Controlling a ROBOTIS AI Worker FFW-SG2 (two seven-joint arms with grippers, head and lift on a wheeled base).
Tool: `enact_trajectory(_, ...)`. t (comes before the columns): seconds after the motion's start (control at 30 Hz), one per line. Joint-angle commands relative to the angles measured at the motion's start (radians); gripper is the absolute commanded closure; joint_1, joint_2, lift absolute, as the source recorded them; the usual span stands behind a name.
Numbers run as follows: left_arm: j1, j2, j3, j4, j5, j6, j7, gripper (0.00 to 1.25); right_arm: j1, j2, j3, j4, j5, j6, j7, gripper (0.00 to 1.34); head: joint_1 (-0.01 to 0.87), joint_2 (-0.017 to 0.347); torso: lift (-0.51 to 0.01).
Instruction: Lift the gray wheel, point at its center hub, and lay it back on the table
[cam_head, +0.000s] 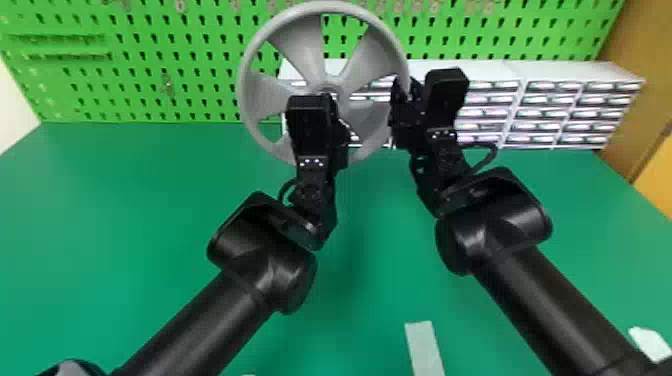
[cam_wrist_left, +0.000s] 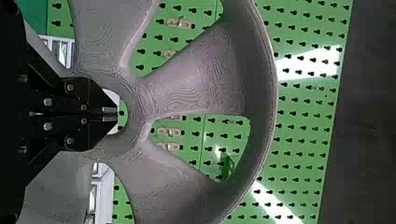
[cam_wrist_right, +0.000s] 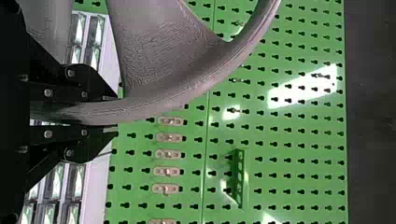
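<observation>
While the right gripper (cam_head: 407, 90) pinches the wheel's rim (cam_head: 244, 90), the closed, empty left gripper (cam_head: 328, 97) faces its hub (cam_wrist_left: 135, 108).

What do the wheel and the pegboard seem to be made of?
The wheel looks like matte gray plastic, perhaps 3D-printed, given the fine contour lines on its spokes. The pegboard seems glossy green-painted metal, going by its bright reflections; plastic is possible.

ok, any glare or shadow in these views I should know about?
Head view: soft dark shadow on the green table between the left arm and right arm, highlights along both. Left wrist view: white glare patches on the pegboard, fine contour-like lines on the gray wheel. Right wrist view: glare on the pegboard again, same lines on the wheel.
</observation>
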Motion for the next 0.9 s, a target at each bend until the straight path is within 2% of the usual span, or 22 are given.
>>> enact_trajectory(0.0,-0.001,0.000,0.003,0.000,-0.001,0.000,-0.001,1.20,0.000,0.000,0.000,0.000,-0.001,0.000,0.000,1.24,0.692,0.048,-0.096)
enact_trajectory(0.87,0.002,-0.001,0.008,0.000,-0.001,-0.002,-0.001,1.20,0.000,0.000,-0.002,-0.001,-0.004,0.000,0.000,1.24,0.692,0.048,-0.096)
